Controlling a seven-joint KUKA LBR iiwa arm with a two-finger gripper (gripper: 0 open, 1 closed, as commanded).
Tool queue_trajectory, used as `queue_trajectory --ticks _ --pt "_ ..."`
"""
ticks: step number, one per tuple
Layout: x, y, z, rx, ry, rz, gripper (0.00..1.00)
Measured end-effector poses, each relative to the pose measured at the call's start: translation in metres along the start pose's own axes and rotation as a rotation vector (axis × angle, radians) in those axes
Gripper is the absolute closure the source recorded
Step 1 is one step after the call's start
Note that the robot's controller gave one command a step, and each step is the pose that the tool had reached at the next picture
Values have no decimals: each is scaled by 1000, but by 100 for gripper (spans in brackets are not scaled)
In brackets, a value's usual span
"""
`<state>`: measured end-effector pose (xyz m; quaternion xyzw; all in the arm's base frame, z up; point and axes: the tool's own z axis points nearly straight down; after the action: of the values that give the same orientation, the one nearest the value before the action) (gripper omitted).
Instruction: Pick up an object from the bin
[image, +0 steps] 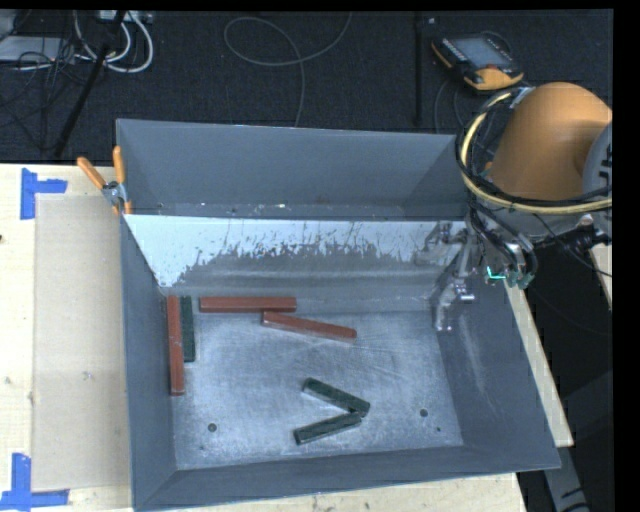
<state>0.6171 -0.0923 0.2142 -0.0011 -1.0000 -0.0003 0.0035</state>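
My claw (446, 315) hangs at the right of the frame, close against the bin's (300, 170) right wall and above bare grey floor; I cannot tell whether it is apart or together. Nearest to it, to the left, lies a tilted red-brown bar (308, 326), with a level red-brown bar (247, 304) just beyond. Lower centre, two dark green bars (336, 396) meet in a V. At far left an upright red-brown bar (176, 345) lies beside a short green bar (187, 328).

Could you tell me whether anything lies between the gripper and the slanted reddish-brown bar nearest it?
Nothing visible does: only bare grey bin floor lies between the gripper and the slanted reddish-brown flat bar. The two dark green bars lie lower in the view.
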Motion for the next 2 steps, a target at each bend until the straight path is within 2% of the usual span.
queue_trajectory --ticks 1,2 --pt "-1 0 -5 1 -7 -2 0" --pt "11 26 48 2 -12 -47 0"
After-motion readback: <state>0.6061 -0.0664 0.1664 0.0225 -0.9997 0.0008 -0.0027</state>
